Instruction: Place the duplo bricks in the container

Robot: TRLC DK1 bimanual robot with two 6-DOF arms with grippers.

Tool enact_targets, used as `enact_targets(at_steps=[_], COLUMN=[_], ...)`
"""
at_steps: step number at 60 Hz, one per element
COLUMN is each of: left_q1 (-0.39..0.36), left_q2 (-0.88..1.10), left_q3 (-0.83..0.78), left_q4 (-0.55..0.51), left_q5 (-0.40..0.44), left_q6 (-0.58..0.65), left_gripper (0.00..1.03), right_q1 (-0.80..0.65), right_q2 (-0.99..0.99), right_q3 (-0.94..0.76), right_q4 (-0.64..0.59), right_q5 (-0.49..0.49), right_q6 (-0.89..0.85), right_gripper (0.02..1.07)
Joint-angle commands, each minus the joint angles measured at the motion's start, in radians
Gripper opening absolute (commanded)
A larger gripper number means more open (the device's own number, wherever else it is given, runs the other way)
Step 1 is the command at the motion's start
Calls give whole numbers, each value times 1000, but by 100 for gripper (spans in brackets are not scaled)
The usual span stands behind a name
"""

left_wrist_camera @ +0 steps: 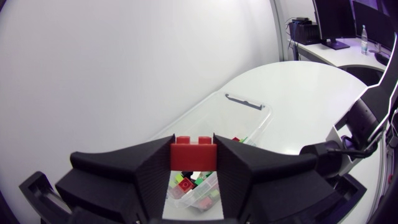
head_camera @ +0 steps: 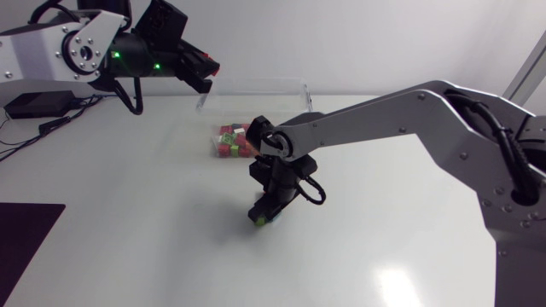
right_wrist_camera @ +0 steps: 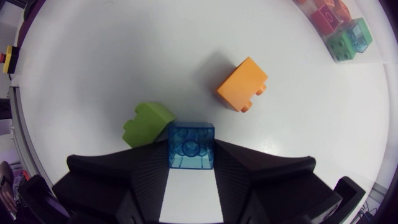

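Left gripper (left_wrist_camera: 193, 163) is clamped on a red brick (left_wrist_camera: 193, 153) over the container (left_wrist_camera: 247, 104); next move is probably the drop. Right gripper (right_wrist_camera: 191, 163) pinches a blue brick (right_wrist_camera: 191, 144) on the worktop (right_wrist_camera: 112, 56); it needs a lift and carry.

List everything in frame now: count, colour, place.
container: 1, clear plastic, far side of the table
piled bricks: several, red and green among them, exact count cannot be told, at one end of the container
red brick: 1, red, held over the container
blue brick: 1, translucent blue, held down at the table
green brick: 1, lime green, on the table right beside the blue brick
orange brick: 1, orange, on the table ahead of the right gripper, apart from the others
table: 1, white
left gripper: 1, black, shut on the red brick
right gripper: 1, black, shut on the blue brick
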Motion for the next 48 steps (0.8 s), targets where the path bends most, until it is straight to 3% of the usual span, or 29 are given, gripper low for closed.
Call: enact_targets(at_steps=[1, 14, 29, 34, 37, 38, 39, 44, 48], left_q1=[0, -41, -61, -52, -52, -52, -52, -55, -55], left_q2=[66, 218, 422, 481, 508, 518, 523, 521, 503], left_q3=[33, 178, 441, 514, 544, 561, 564, 560, 547], left_q4=[18, 23, -75, -112, -134, -152, -157, -174, -198], left_q5=[-18, -72, -133, -135, -135, -135, -136, -138, -138], left_q6=[-55, -119, -168, -193, -193, -193, -193, -181, -171], left_gripper=[30, 30, 33, 47, 63, 78, 86, 97, 98], right_q1=[-18, -80, -164, -175, -181, -183, -186, -195, -203], right_q2=[-32, -179, -326, -352, -364, -367, -371, -377, -380], right_q3=[-14, -63, -61, -57, -51, -49, -46, -34, -15], right_q4=[-17, -28, -45, -43, -42, -40, -39, -29, -23], right_q5=[6, -1, -33, -39, -48, -51, -54, -57, -62], right_q6=[13, 1, -27, -32, -35, -35, -36, -42, -48], right_gripper=[40, 40, 40, 40, 40, 40, 40, 40, 40])
